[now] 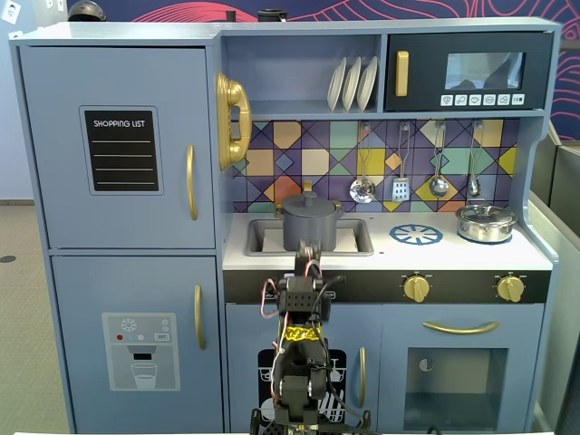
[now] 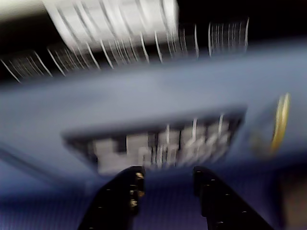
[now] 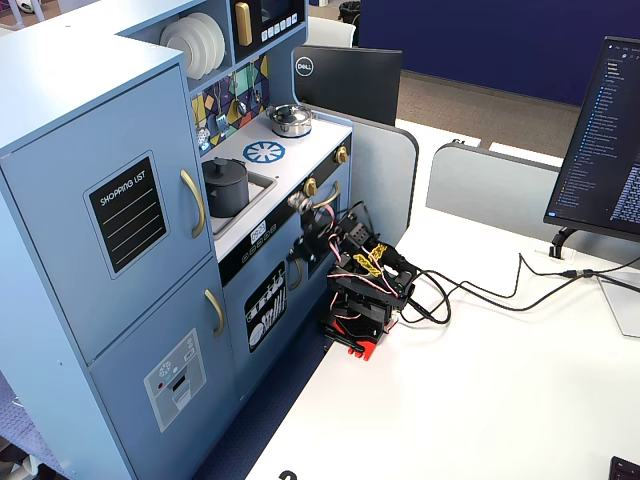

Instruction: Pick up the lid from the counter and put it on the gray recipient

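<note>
1. Lid (image 1: pixel 309 200) sits on the pot (image 1: pixel 309 228), knob up, in the sink (image 1: pixel 258 237) at the left end of the counter (image 1: pixel 390 254). Same in the other fixed view: lid (image 3: pixel 223 165) on pot (image 3: pixel 227 190).
2. Gripper (image 1: pixel 309 246) is just in front of the pot in a fixed view, below the lid, overlapping the counter's front edge. Contact with the pot: cannot tell.
3. Wrist view is heavily motion-blurred. Gripper (image 2: pixel 165 175) has its two black fingers (image 2: pixel 122 194) apart with a clear gap and nothing between them. Lid and pot not in that view, only blurred blue cabinet front.
4. Arm (image 3: pixel 362 285) is raised from the white table's edge, base close against the kitchen front, below the counter.
5. Right of the pot: burner print (image 1: pixel 416 235), then silver pot (image 1: pixel 486 222) at the counter's right end, well apart from the gripper.
</note>
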